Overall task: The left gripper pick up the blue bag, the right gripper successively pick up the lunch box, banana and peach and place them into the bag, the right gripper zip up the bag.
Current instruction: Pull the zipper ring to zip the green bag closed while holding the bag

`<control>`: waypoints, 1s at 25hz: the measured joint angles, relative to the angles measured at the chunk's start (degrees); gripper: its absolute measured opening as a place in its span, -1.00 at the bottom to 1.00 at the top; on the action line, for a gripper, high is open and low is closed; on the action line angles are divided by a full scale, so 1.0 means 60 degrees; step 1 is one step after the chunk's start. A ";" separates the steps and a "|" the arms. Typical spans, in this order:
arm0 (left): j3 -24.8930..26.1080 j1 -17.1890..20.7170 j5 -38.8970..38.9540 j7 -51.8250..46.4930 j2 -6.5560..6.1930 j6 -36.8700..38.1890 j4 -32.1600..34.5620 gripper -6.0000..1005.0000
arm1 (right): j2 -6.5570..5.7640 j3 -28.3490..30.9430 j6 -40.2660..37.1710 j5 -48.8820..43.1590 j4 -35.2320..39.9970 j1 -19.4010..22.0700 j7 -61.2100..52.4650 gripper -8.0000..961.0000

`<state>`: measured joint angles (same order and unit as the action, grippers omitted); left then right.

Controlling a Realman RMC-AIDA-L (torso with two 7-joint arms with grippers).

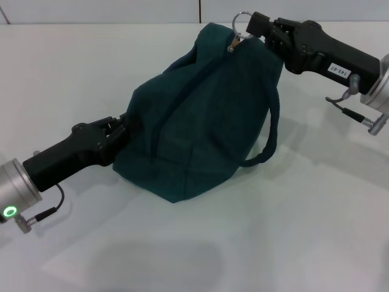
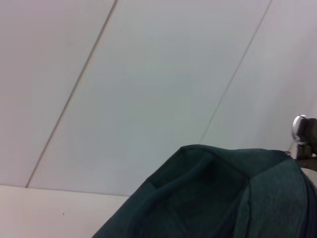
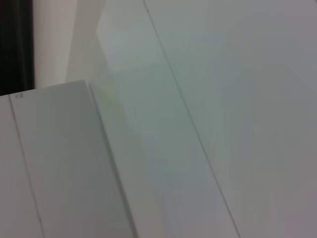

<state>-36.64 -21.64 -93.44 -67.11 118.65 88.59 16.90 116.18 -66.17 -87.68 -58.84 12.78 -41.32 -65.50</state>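
Observation:
The blue bag (image 1: 200, 115) is a dark teal fabric bag sitting bulged and closed on the white table in the head view. It also shows in the left wrist view (image 2: 223, 198). My left gripper (image 1: 120, 132) is at the bag's lower left side, shut on its fabric. My right gripper (image 1: 254, 27) is at the bag's top far end, shut on the silver ring-pull zip (image 1: 240, 21), which also shows in the left wrist view (image 2: 298, 126). One loop handle (image 1: 270, 137) hangs down the bag's right side. The lunch box, banana and peach are out of view.
The white table (image 1: 243, 243) spreads in front of and around the bag. A white wall (image 1: 121, 11) runs along the table's far edge just behind the bag's top. The right wrist view shows only white panels.

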 joint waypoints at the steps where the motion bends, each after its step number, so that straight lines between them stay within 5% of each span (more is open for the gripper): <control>1: -0.0009 0.0020 -0.0011 0.0016 -0.0001 0.0065 0.0003 -0.88 | 0.0001 0.0000 0.0019 0.0026 0.0001 0.0006 -0.0013 -0.98; 14: 0.0004 0.0483 0.0337 0.0668 0.0134 0.1638 0.0718 -0.01 | 0.0001 -0.0137 0.0342 0.0030 0.0038 -0.0090 -0.0024 -0.98; 19: -0.0130 0.0335 0.0165 -0.1115 0.0179 0.1686 0.2633 0.36 | 0.0001 -0.0218 0.0409 0.0067 0.0002 -0.0155 -0.0025 -0.98; 25: -0.1404 -0.0148 -0.0221 -0.5140 0.0158 0.0747 0.6280 0.68 | 0.0001 -0.0222 0.0510 0.0081 -0.0013 -0.0324 -0.0025 -0.98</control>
<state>-45.06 -22.53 -94.77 -97.95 119.60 93.07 54.58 116.19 -67.50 -84.62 -58.36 12.70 -43.27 -65.65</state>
